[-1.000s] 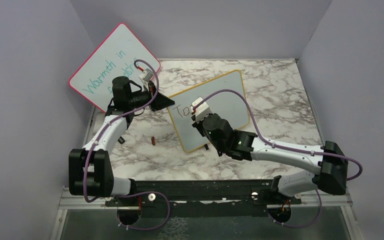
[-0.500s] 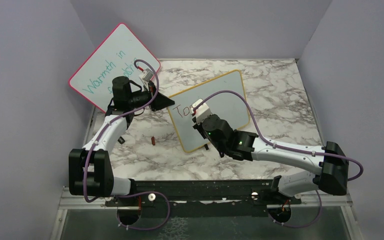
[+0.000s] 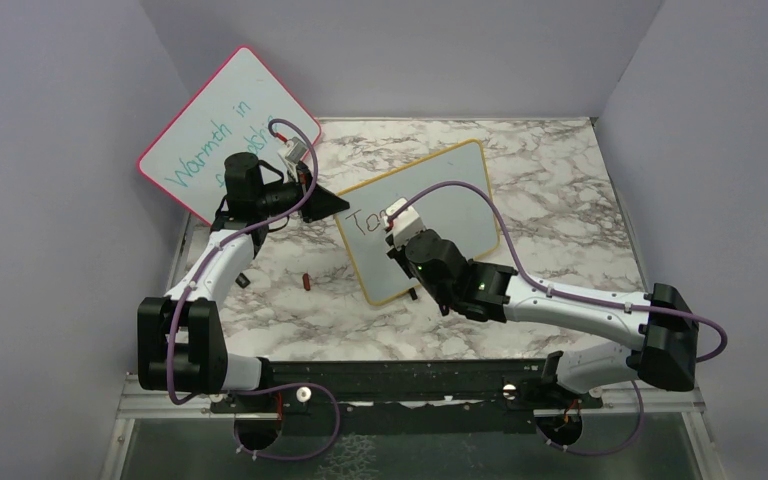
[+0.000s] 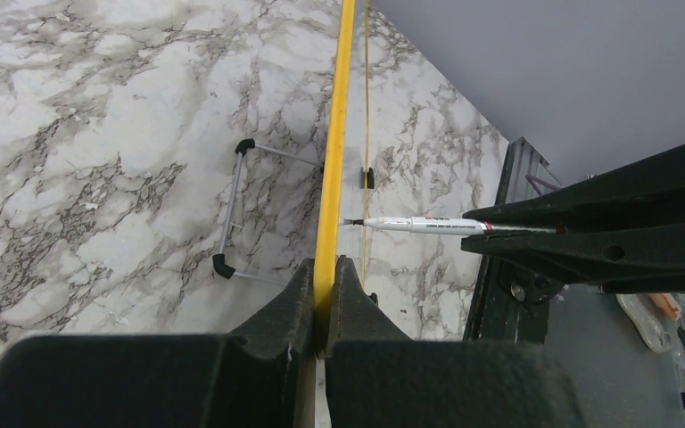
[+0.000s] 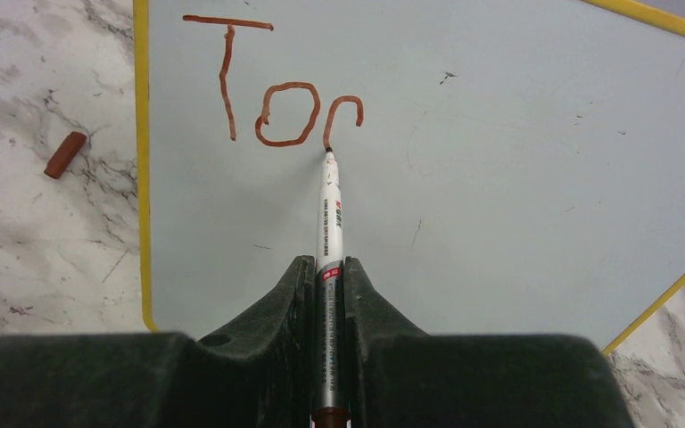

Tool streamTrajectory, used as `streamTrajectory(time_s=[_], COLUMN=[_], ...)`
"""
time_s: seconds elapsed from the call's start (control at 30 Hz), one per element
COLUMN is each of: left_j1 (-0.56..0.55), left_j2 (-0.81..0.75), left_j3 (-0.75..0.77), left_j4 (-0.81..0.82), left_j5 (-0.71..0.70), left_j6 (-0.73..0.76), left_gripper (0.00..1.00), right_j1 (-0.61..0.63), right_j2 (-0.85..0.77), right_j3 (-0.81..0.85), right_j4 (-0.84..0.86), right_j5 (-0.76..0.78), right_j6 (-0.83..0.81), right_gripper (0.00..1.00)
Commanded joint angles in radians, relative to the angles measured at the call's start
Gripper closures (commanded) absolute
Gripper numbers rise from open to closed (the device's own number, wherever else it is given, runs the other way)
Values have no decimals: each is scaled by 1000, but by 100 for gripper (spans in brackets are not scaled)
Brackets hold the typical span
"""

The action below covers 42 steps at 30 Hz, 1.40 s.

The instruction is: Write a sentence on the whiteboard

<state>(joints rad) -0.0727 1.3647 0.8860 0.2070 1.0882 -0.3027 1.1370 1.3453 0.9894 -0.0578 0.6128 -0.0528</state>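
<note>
The yellow-framed whiteboard stands tilted at the table's middle. My left gripper is shut on its left edge; the left wrist view shows the yellow frame pinched between the jaws. My right gripper is shut on a white marker, its tip touching the whiteboard. The sentence reads "To" plus a curved stroke in red-brown. In the top view the sentence sits just left of my right gripper. The marker also shows side-on in the left wrist view.
A pink-framed board with teal writing leans against the back left wall. A red-brown marker cap lies on the marble table, the cap left of the whiteboard. The whiteboard's wire stand with black feet rests behind it.
My right gripper has shifted slightly right along the board, and a new curved stroke has appeared after "To". The left arm has not moved.
</note>
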Motion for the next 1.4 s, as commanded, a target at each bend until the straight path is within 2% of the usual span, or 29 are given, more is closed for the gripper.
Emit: streamTrajectory(time_s=[0.0, 0.6, 1.37], left_j1=[-6, -6, -6], left_j2=[25, 27, 30], left_j3=[-5, -5, -3], left_j4=[-49, -49, -52], left_j5=[-2, 2, 1], left_j6=[76, 76, 76], left_gripper=[100, 100, 100], right_j1=[-6, -8, -39], right_j2=[-18, -13, 21], right_j3=[-23, -21, 60], right_j4=[-40, 84, 201], right_j5=[40, 87, 33], right_j6=[5, -39, -145], right_gripper=[100, 100, 100])
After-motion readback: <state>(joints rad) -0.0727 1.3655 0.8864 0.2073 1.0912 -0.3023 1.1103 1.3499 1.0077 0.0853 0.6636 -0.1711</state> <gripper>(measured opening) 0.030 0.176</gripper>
